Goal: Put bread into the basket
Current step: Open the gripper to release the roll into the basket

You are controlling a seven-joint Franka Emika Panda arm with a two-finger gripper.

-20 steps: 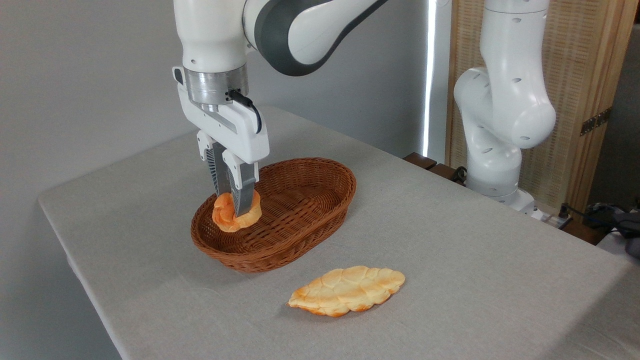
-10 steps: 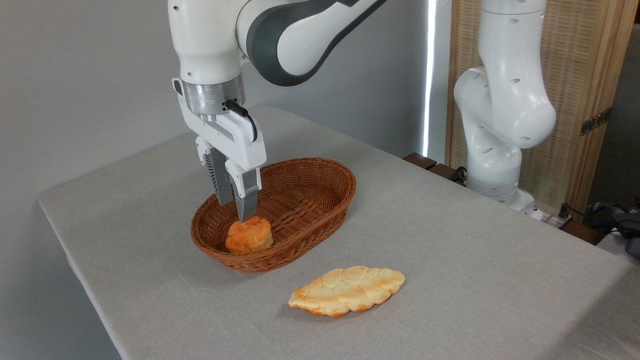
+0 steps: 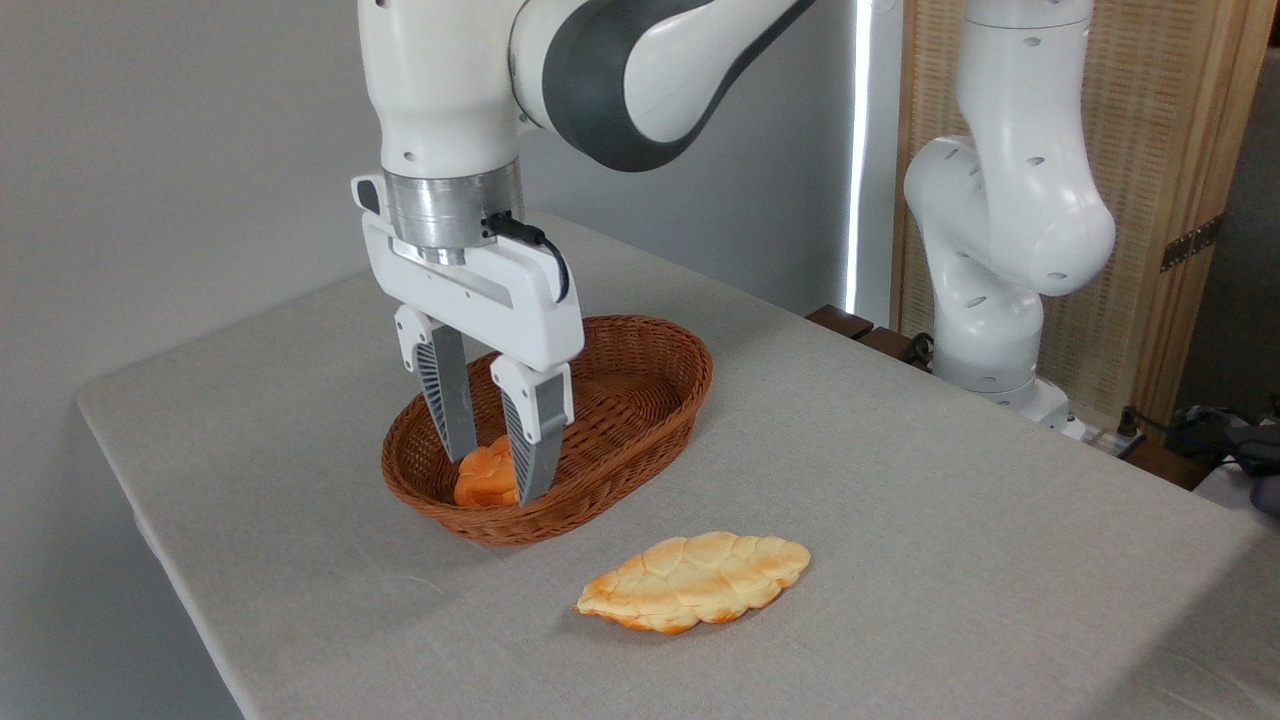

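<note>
1. Nearest the camera, a pale, flat, leaf-shaped braided loaf lies on the grey cloth-covered table, its long axis running left to right, well apart from the fingers and just beside the near wall of the basket.

2. Behind it sits the oval reddish-brown woven wicker basket, shallow with flared sides, its long axis running from near left to far right.

3. The small round deep-orange knotted bun rests on the basket floor at the near-left end, partly hidden by the near finger. By the look of it, the bread is already where the task wants it.

4. The white two-finger gripper hangs upright over that end, its fingers spread apart and holding nothing. The bun shows in the gap between them; whether either finger touches it cannot be told from this view.

5. The relation that matters: the bun lies at and below the fingertips, so a clean retreat would be straight up, without dragging the bun or catching the rim.

6. Farthest back stands the white arm's base, at the right, before a wooden slatted screen.
</note>
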